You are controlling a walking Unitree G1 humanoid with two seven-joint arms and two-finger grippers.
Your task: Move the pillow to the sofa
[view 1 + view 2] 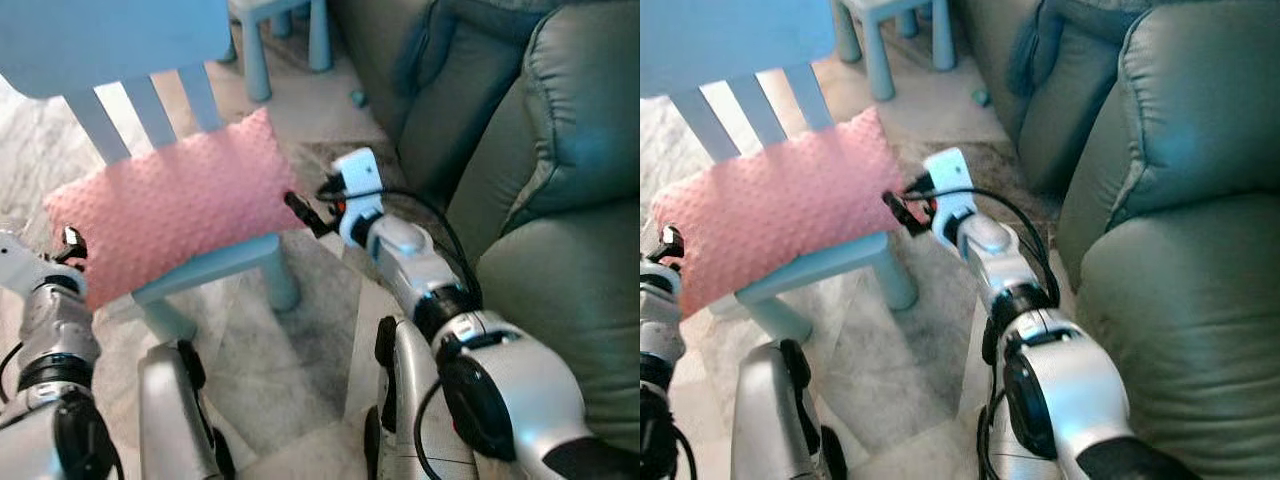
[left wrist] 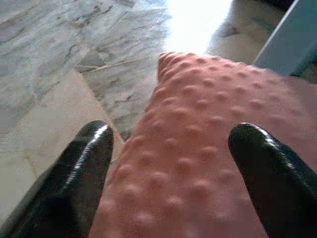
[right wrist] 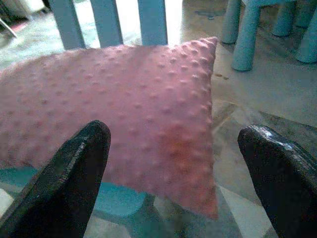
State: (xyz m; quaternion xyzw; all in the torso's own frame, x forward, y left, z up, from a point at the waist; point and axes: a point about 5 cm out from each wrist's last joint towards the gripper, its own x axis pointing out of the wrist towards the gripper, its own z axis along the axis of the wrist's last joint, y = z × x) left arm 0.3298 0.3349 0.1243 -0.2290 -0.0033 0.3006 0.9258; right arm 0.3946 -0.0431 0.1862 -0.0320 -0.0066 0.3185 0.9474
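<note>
A pink dotted pillow (image 1: 175, 205) lies on the seat of a small light-blue chair (image 1: 215, 262). My left gripper (image 1: 72, 243) sits at the pillow's near left corner, open, with its fingers (image 2: 81, 173) on either side of the pillow (image 2: 198, 148). My right gripper (image 1: 303, 213) is at the pillow's right end, open, with the pillow (image 3: 129, 114) between and beyond its fingers (image 3: 69, 178). The grey-green sofa (image 1: 540, 230) stands to the right.
A second light-blue piece of furniture (image 1: 285, 40) stands behind the chair. The floor (image 1: 290, 350) is marbled tile. A small teal object (image 1: 357, 98) lies by the sofa base. The sofa's seat cushion (image 1: 570, 320) is near my right arm.
</note>
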